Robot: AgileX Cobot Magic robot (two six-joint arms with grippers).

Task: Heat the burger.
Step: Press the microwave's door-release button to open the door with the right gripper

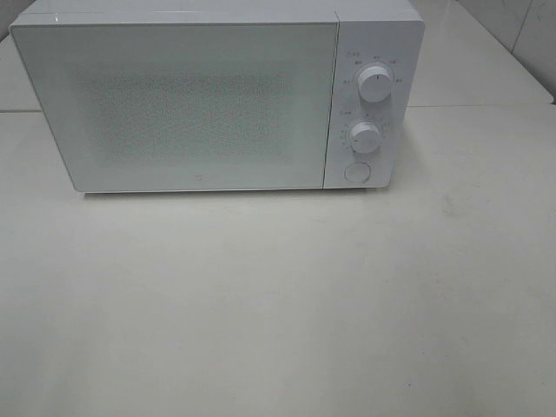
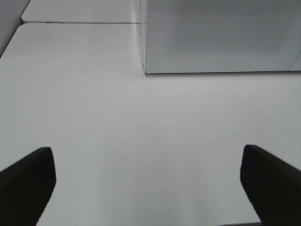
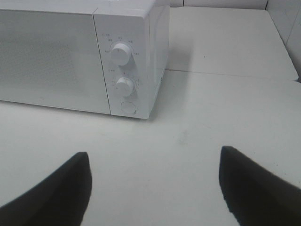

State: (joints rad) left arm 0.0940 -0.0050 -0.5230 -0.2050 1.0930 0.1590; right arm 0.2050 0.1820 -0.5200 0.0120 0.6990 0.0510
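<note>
White microwave [image 1: 174, 104], upper half of the high view, door shut, on the worktop [image 1: 278, 304]. Markings round the dials [image 1: 375, 84] too small to read (door logo likewise). Spread wide, gripping nothing: left claw [image 2: 150, 188], right claw [image 3: 155, 188]. Whereabouts of burger: cannot tell.

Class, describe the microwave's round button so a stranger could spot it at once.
Find the white microwave on the pale table. Right of its door runs a narrow control panel. The button is the lowest round control there, flat, unlike the two protruding knobs above it.
</note>
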